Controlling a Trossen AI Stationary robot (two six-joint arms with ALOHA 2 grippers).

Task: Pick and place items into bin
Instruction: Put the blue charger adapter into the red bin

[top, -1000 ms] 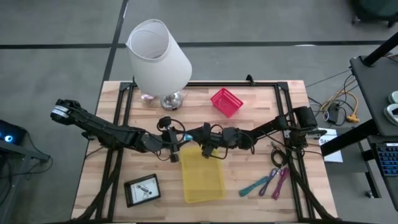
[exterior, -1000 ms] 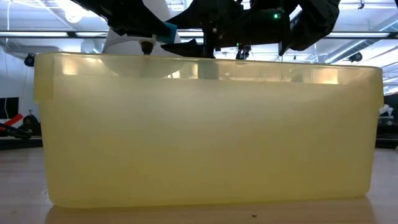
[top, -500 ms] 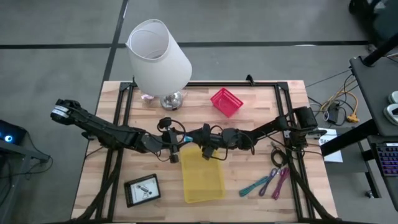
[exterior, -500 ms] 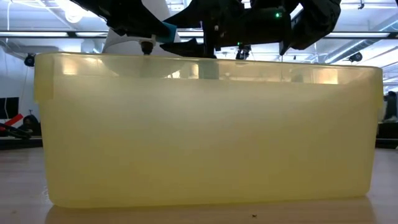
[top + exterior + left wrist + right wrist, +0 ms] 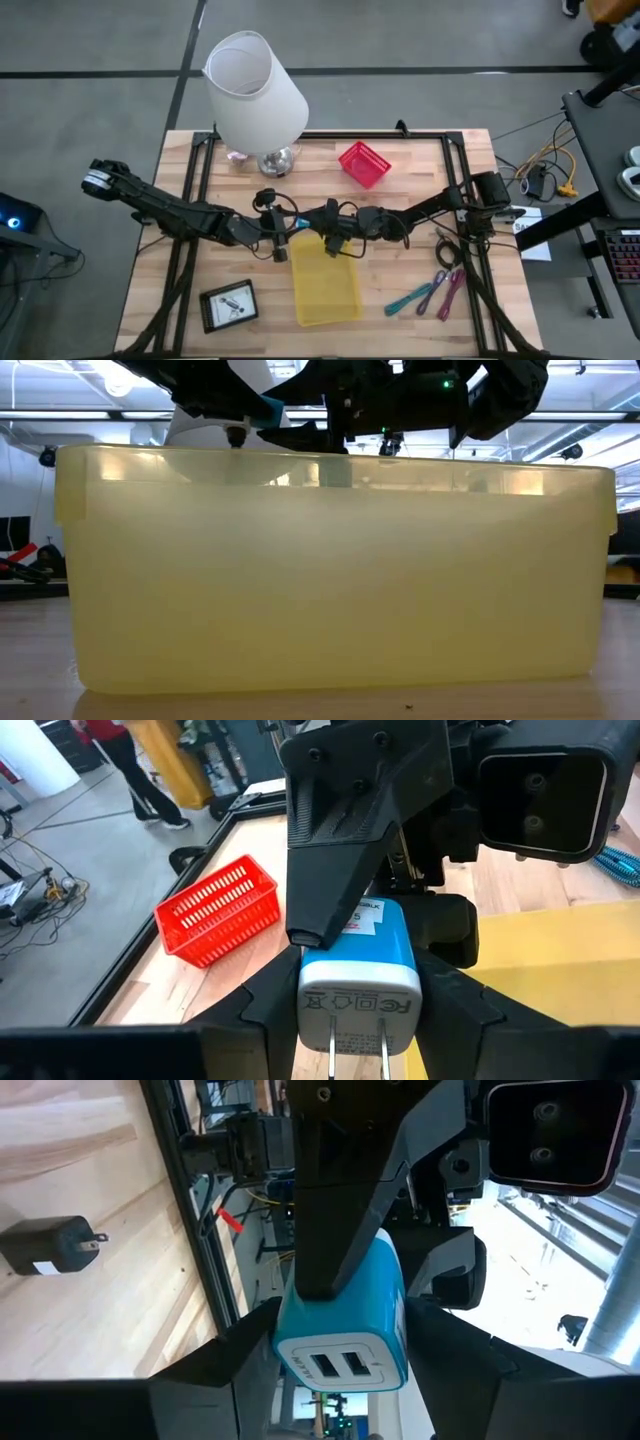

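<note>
Nothing has moved: the left claw stays clamped on the blue charger (image 5: 358, 955), the right one part open around it

the bin (image 5: 326, 283) sits mid-table, lamp (image 5: 254, 92) behind it, basket (image 5: 363, 163) right of the lamp, strips (image 5: 430, 294) right of the bin.

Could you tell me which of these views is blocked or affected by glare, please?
Low view: the translucent yellow bin fills the frame, hiding the table behind it, with bright ceiling lights above. Right wrist view: bright backlight behind the blue charger. Left wrist view: the other arm crowds the foreground. High view: even light, nothing blocked.
</note>
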